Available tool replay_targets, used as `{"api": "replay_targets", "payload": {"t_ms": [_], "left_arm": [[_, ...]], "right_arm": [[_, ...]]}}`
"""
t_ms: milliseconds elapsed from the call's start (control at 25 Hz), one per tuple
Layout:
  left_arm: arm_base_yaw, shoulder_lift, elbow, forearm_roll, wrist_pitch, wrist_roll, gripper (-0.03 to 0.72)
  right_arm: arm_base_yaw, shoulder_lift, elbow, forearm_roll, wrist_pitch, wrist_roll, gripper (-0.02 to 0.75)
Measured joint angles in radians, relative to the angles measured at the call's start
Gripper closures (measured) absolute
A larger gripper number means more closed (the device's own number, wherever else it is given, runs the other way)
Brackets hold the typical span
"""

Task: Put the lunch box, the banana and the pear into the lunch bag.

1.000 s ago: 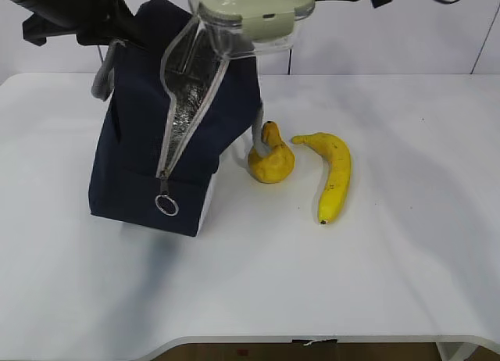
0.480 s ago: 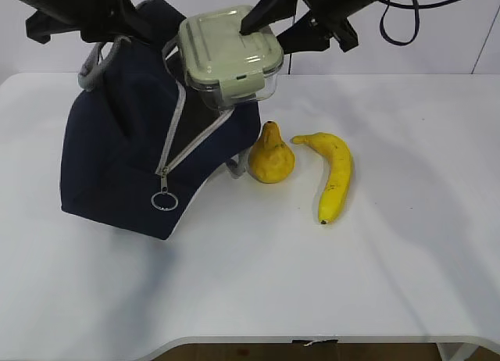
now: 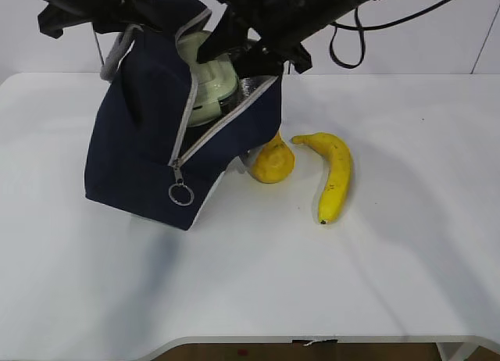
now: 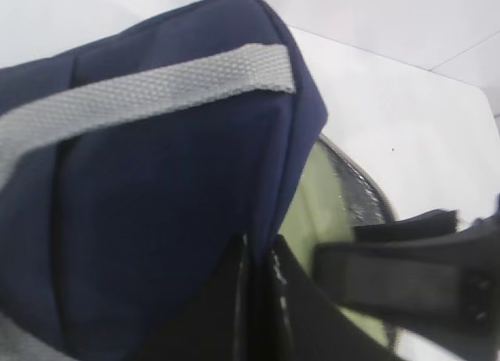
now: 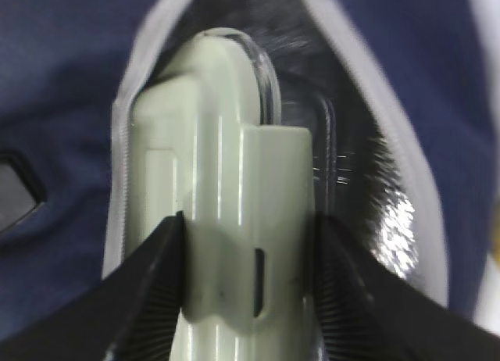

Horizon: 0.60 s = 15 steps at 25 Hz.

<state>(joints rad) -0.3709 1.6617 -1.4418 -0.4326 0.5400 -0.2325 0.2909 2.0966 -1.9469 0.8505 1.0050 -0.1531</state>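
Observation:
The navy lunch bag (image 3: 141, 150) stands tilted on the table with its zipper open. My left gripper (image 3: 152, 13) is shut on the bag's top fabric edge (image 4: 269, 220) and holds it up beside a grey handle (image 4: 156, 87). My right gripper (image 5: 250, 244) is shut on the lunch box (image 5: 226, 181), one finger on each long side. The box is partway inside the silver-lined opening, and its sage-green lid (image 3: 211, 83) shows through the gap. The pear (image 3: 275, 162) sits on the table just right of the bag, partly behind its corner. The banana (image 3: 334, 173) lies further right.
The zipper's metal ring pull (image 3: 180, 194) hangs at the bag's front lower corner. The white table (image 3: 312, 283) stretches to the front and right. The right arm (image 3: 312, 9) crosses above the bag from the upper right.
The lunch box has come down from above the bag into its opening, carried by my right gripper. The bag has shifted and tilted in my left gripper's hold. Pear and banana have not moved.

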Motion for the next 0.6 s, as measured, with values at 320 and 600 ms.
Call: {"api": "replay_targets", "payload": {"t_ms": [320, 600], "left_arm": [[0.0, 0.0, 0.0, 0.0, -0.004, 0.0, 0.69], [0.0, 0.0, 0.0, -0.012, -0.02, -0.002, 0.69]], "right_arm": [[0.069, 0.04, -0.028, 0.017, -0.078, -0.108, 0.355], [0.073, 0.04, -0.028, 0.017, -0.106, -0.149, 0.355]]}}
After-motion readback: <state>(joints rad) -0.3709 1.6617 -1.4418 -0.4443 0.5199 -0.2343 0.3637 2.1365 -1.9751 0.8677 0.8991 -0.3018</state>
